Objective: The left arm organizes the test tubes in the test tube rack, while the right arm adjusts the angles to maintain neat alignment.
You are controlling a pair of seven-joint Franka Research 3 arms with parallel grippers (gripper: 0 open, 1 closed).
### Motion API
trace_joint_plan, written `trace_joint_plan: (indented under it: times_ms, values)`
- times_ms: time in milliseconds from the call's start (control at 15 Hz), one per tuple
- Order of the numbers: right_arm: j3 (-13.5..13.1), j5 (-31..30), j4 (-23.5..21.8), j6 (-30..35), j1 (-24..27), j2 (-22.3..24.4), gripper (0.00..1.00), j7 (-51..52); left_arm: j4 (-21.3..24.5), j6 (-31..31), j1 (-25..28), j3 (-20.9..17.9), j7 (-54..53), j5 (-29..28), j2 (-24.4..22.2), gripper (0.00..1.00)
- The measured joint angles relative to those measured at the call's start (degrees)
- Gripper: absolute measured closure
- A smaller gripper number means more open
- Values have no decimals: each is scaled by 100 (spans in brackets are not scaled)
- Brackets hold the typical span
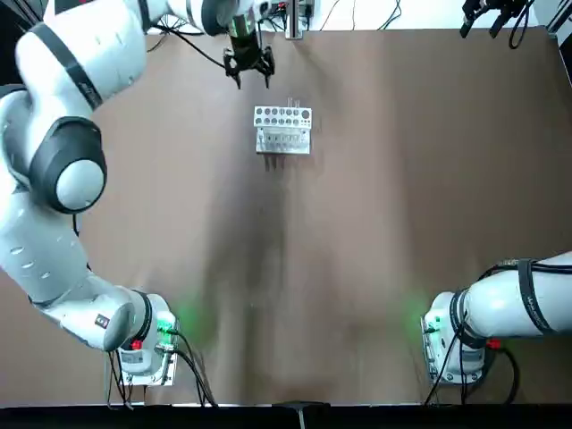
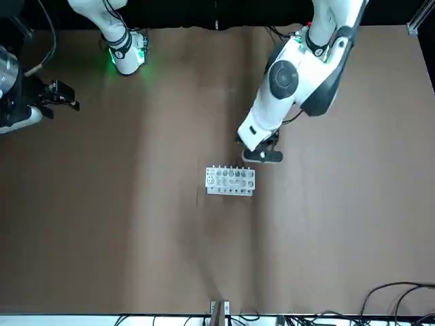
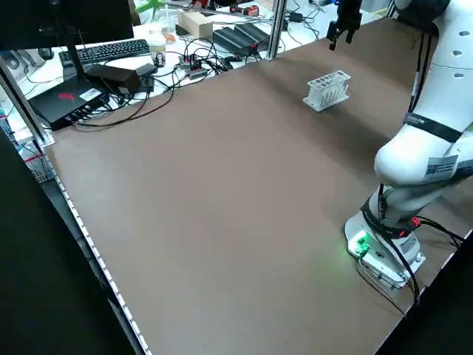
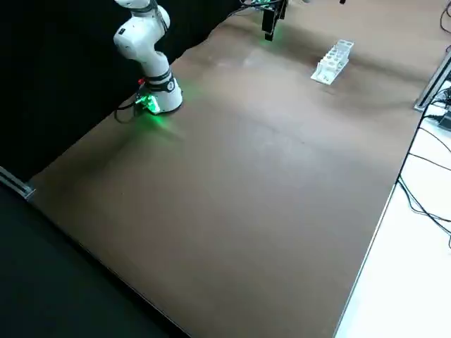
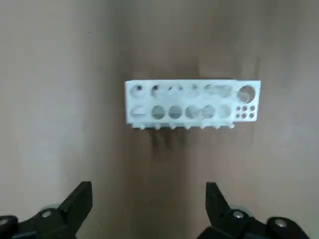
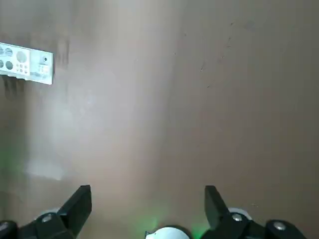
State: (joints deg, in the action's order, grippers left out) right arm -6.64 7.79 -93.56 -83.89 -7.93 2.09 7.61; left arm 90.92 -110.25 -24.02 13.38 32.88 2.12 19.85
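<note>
Smooth brown bench (image 1: 375,223), softly sheened and streaked with shadow, fills the top view. On it sits the rack (image 1: 283,130), a white, hard-edged block with round holes. The left arm (image 1: 63,179), glossy white with rounded grey joints, holds its black, angular left tool (image 1: 248,64) above the bench, beyond the rack and slightly to its left. The right tool (image 1: 496,13) hangs well apart, past the bench's far right corner.

In the front view, the rack (image 2: 230,181) shows its pierced top plate and a row of small pegs; the left tool (image 2: 263,153) is near it.

From the left side, the rack (image 3: 327,90) shows two tiers and slotted walls. Thin black cables (image 3: 177,74) tangle beside a flat keyboard (image 3: 114,50).

From the right side, the rack (image 4: 332,62) looks pale and slightly translucent.

In the left wrist view, the left tool is open, its blocky matte fingers (image 5: 77,204) wide apart with nothing between. The rack (image 5: 192,102) contains no test tubes.

In the right wrist view, the right tool is open and empty too; the rack (image 6: 27,63) is partly visible.
</note>
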Motion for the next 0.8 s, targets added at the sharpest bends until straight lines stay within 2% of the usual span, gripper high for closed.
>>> trace_joint_plan:
  times_ms: [400, 733, 800]
  values:
    - [0, 0, 0, 1, -2, 0, 0, 0, -334, -849, -472, -147, 251, -1, 930, 1]
    - [0, 0, 0, 1, -3, 0, 0, 0, -428, -1384, -909, -537, 251, -3, 1273, 2]
    - [0, 0, 0, 2, -3, 0, 0, 0, -451, -1444, -1053, -710, 250, -3, 1346, 4]
